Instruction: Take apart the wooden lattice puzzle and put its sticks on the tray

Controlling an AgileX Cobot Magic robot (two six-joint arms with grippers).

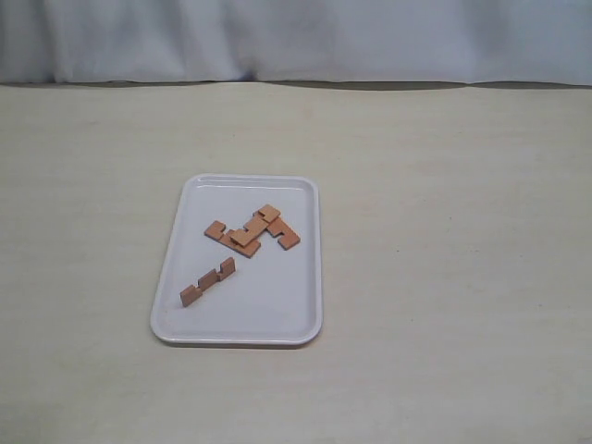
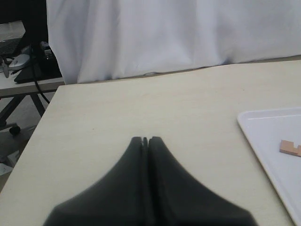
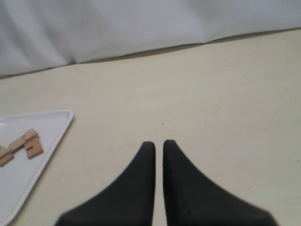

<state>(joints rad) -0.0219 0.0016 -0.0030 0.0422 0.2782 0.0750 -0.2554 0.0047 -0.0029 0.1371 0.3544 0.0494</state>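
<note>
The white tray (image 1: 301,268) lies at the middle of the table. On it are the reddish-brown sticks: three lie in a loose overlapping heap (image 1: 252,230) at the tray's far half, and one notched stick (image 1: 207,283) lies alone nearer the front left. No interlocked lattice shows. Neither gripper appears in the exterior view. My left gripper (image 2: 145,139) is shut and empty over bare table, with the tray's corner (image 2: 263,136) and a stick end (image 2: 290,147) off to its side. My right gripper (image 3: 159,143) has its fingers a thin slit apart, holding nothing, away from the tray (image 3: 51,136) and the heap (image 3: 23,143).
A white cloth backdrop (image 1: 296,37) hangs along the table's far edge. In the left wrist view the table's side edge (image 2: 33,136) shows, with a desk, cables and a stand (image 2: 23,70) beyond it.
</note>
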